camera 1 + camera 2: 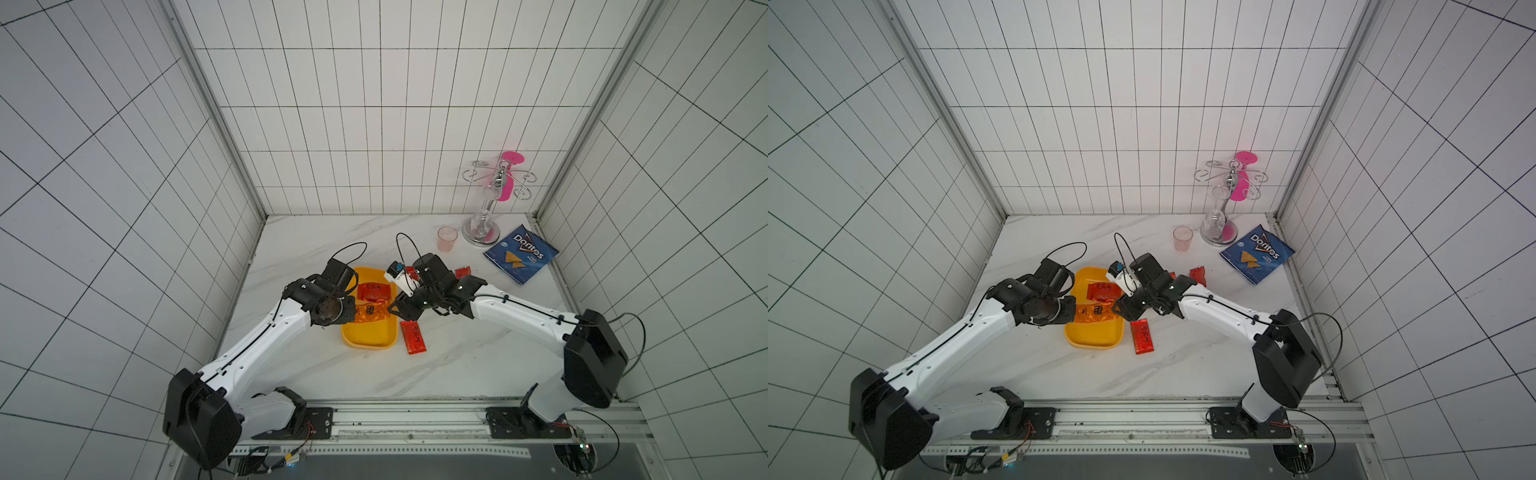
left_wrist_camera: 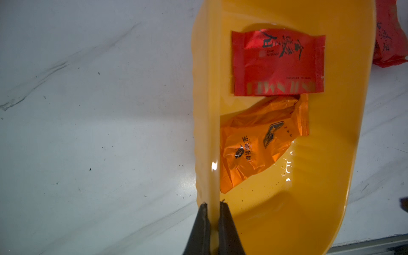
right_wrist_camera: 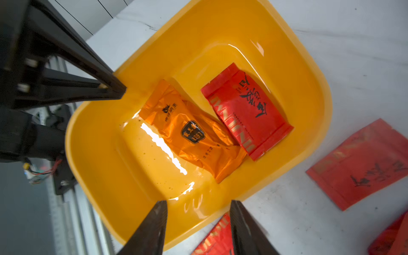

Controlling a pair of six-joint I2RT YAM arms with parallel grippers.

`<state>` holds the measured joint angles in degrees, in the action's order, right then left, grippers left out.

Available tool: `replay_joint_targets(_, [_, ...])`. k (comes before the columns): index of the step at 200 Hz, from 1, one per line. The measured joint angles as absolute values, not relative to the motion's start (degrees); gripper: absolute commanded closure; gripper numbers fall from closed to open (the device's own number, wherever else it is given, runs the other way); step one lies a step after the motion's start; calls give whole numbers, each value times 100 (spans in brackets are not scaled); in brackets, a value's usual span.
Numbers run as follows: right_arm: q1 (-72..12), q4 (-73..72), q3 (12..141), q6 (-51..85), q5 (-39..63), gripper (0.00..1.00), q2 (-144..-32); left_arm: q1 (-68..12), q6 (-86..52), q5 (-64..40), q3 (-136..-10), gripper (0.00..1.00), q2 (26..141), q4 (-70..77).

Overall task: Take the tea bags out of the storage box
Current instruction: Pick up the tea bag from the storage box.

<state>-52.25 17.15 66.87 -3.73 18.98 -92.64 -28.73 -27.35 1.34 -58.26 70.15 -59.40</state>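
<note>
The yellow storage box (image 1: 368, 337) (image 1: 1096, 337) sits mid-table, and my left gripper (image 2: 213, 204) is shut on its left wall (image 2: 207, 132). Inside lie a red tea bag (image 1: 374, 291) (image 2: 278, 64) (image 3: 245, 110) and a crumpled orange tea bag (image 1: 370, 312) (image 2: 258, 143) (image 3: 189, 136). My right gripper (image 3: 198, 203) (image 1: 390, 309) hangs open over the box's right rim with nothing between its fingers. Red tea bags lie on the table outside the box: one beside its right wall (image 1: 413, 336) (image 1: 1143, 336), others behind the right arm (image 1: 462, 272) (image 3: 364, 163).
At the back right stand a pink translucent cup (image 1: 447, 238), a chrome glass rack (image 1: 482, 226) and a blue Doritos bag (image 1: 520, 253). Tiled walls close the table on three sides. The arms' mounting rail (image 1: 415, 419) runs along the front.
</note>
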Motion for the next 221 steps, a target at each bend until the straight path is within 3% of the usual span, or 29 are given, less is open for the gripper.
replay_joint_targets(48, [-5247,1481,7105,-1570,1157,46,-10099,-2873,-2735,121,-5826,100,7015,-5942])
replay_joint_targets(112, [-5304,1428,7975,-2043,1063,46,-10923,-2884,-2722,99,-5826,100,7015,-5937])
replay_joint_targets(160, [-5395,1422,7992,-2228,1072,37,-11067,-2884,-2718,102,-5826,100,7015,-5937])
replay_joint_targets(190, [-5408,1420,7994,-2270,1057,44,-11091,-2884,-2716,99,-5826,100,7015,-5937])
replay_joint_targets(221, [-5408,1457,8095,-2276,980,60,-11236,-2884,-2716,99,-5826,100,7015,-5937])
